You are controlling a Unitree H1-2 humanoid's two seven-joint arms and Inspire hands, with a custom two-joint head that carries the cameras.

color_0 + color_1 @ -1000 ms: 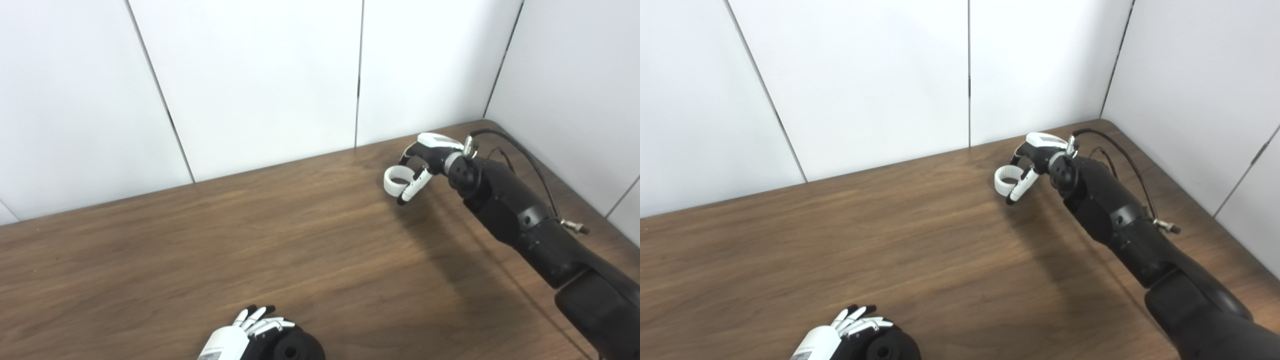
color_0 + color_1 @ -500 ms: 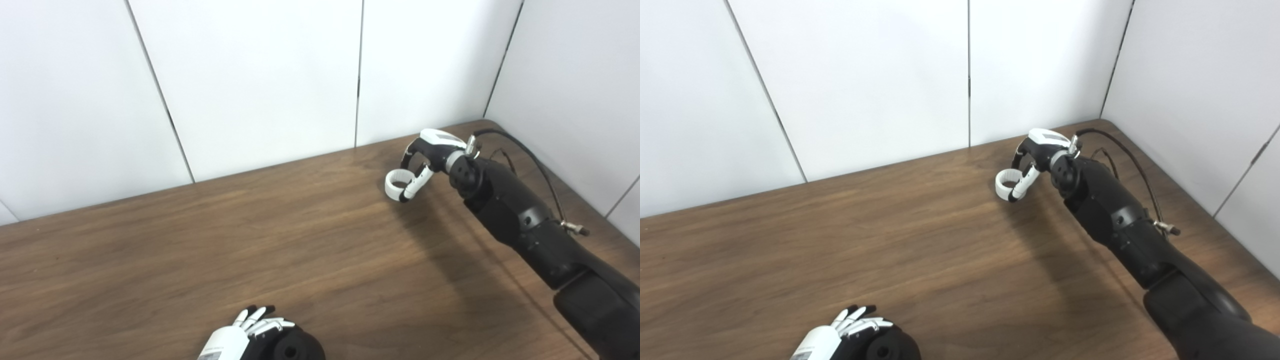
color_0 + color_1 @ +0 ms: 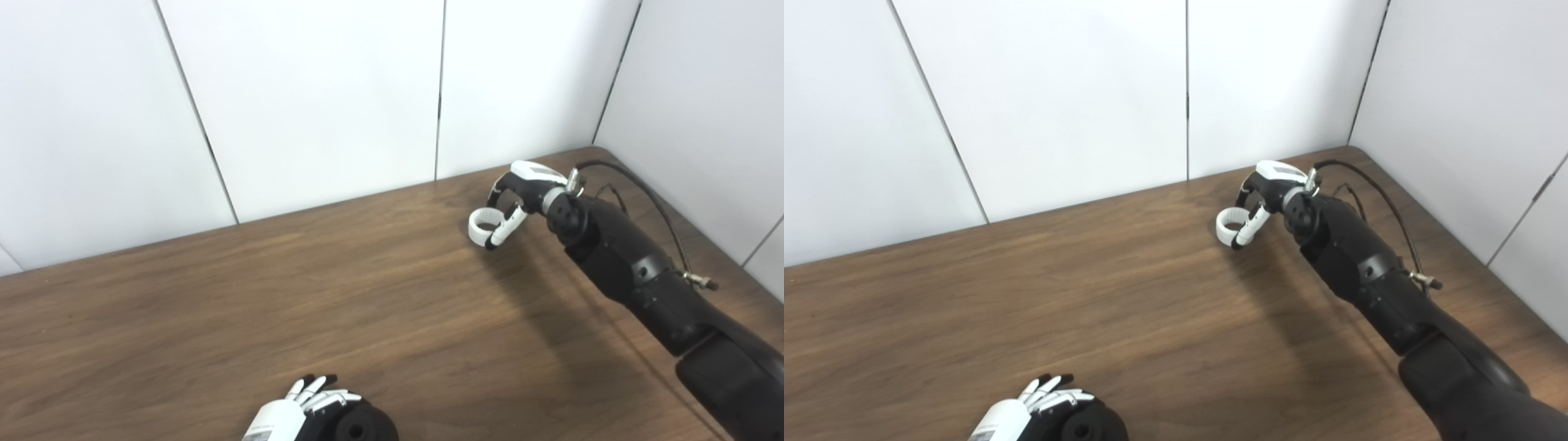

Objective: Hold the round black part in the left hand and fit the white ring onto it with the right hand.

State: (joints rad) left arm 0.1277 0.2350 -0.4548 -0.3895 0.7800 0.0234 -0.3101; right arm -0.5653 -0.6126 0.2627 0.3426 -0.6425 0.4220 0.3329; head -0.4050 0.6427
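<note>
The round black part (image 3: 361, 425) with a hole in its middle sits at the bottom edge of the view, on the table. My left hand (image 3: 300, 410) is shut on it, fingers curled over its left side. The white ring (image 3: 482, 223) is toward the back of the table, a little right of centre. My right hand (image 3: 517, 196) is shut on the ring, thumb at the ring's right side and fingers arched above it. I cannot tell whether the ring touches the table. The same ring shows in the right eye view (image 3: 1228, 225).
The brown wooden table (image 3: 306, 294) runs up to white wall panels at the back and right. A black cable (image 3: 637, 184) loops from my right forearm near the table's far right corner.
My right hand has closed further on the white ring, and the ring sits a little tighter in it. My left hand and the black part have not moved.
</note>
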